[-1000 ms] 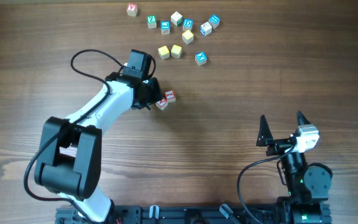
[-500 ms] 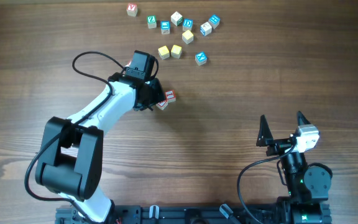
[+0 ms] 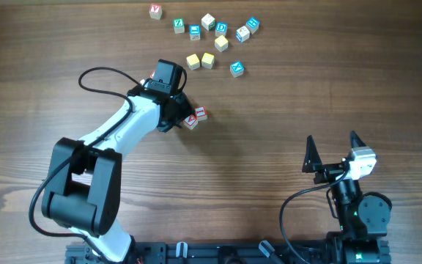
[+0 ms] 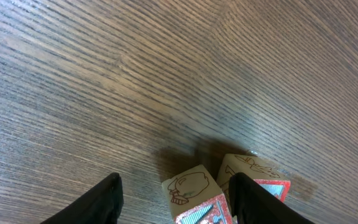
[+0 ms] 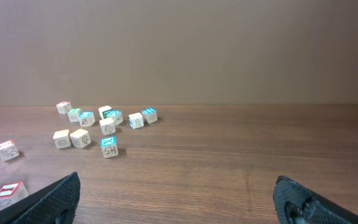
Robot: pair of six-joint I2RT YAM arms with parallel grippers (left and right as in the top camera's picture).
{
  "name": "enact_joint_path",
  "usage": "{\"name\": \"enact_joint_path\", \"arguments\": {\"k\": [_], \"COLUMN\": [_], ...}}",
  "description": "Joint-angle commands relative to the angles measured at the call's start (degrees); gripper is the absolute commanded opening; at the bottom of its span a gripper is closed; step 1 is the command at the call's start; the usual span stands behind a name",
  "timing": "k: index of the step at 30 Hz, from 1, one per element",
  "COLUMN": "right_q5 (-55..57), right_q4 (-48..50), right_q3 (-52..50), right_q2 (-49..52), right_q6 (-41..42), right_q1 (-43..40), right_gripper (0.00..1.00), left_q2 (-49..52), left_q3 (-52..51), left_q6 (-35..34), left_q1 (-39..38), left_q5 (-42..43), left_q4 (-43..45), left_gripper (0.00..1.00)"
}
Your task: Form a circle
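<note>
**Two red cubes by the left fingers**

Two little wooden cubes with red letters lie near the middle of the desk (image 3: 269, 103). One red-lettered cube (image 4: 194, 193) sits between the left fingers (image 4: 110, 198). These fingers are apart, with a gap on one side of the cube, so they are not squeezing it. The second red-lettered cube (image 4: 260, 177) lies just beside the first, past one finger, and that finger hides part of it.

Far up the desk lies a loose bunch of cubes (image 3: 221, 29) with green, blue and red letters. Two yellow cubes (image 3: 194, 61) lie side by side, closer to the left arm (image 3: 123, 125). A blue-lettered cube (image 3: 237, 69) lies near them. All of these are well apart from the red pair.

The right fingers (image 3: 311, 155) are spread wide and hold nothing. They are well apart from every cube.
</note>
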Motion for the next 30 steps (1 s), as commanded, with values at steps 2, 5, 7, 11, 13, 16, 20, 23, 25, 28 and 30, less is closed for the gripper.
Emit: {"name": "enact_joint_path", "arguments": {"k": [2,5,7,11,13,16,20,23,25,28,30], "right_q5": [1.01,1.01,1.01,1.01,1.01,1.01,1.01,1.01,1.01,1.01,1.01], "right_q4": [0.31,0.28,0.31,0.31,0.31,0.31,0.31,0.31,0.31,0.28,0.31], "right_q3": [-0.07,-0.07,-0.07,-0.07,-0.07,-0.07,-0.07,-0.07,-0.07,-0.07,-0.07], "right_q2": [-0.04,-0.04,-0.04,-0.04,-0.04,-0.04,-0.04,-0.04,-0.04,-0.04,-0.04], "right_q6": [-0.55,-0.52,-0.52,-0.55,-0.52,-0.52,-0.52,-0.52,-0.52,-0.52,-0.52], "right_q1": [-0.24,-0.24,-0.24,-0.24,-0.24,-0.24,-0.24,-0.24,-0.24,-0.24,-0.24], "right_gripper": [1.00,1.00,1.00,1.00,1.00,1.00,1.00,1.00,1.00,1.00,1.00], "left_q2": [0.55,0.55,0.55,0.55,0.55,0.55,0.55,0.55,0.55,0.55,0.55], "left_q3": [-0.42,-0.42,-0.42,-0.42,-0.42,-0.42,-0.42,-0.42,-0.42,-0.42,-0.59], "left_q6": [-1.01,-1.05,-1.18,-1.20,-1.20,-1.18,-1.18,-1.18,-1.20,-1.20,-1.20], "left_q1": [0.00,0.00,0.00,0.00,0.00,-0.15,-1.09,-1.38,-1.38,-1.38,-1.38], "left_q5": [1.20,2.34,2.69,2.67,2.67,2.64,1.60,0.66,0.68,0.68,0.66], "left_q4": [-0.55,-0.70,-0.72,-0.70,-0.72,-0.70,-0.46,-0.46,-0.44,-0.48,-0.44], "left_gripper": [0.52,0.47,0.47,0.50,0.50,0.52,0.52,0.51,0.51,0.51,0.50]}}
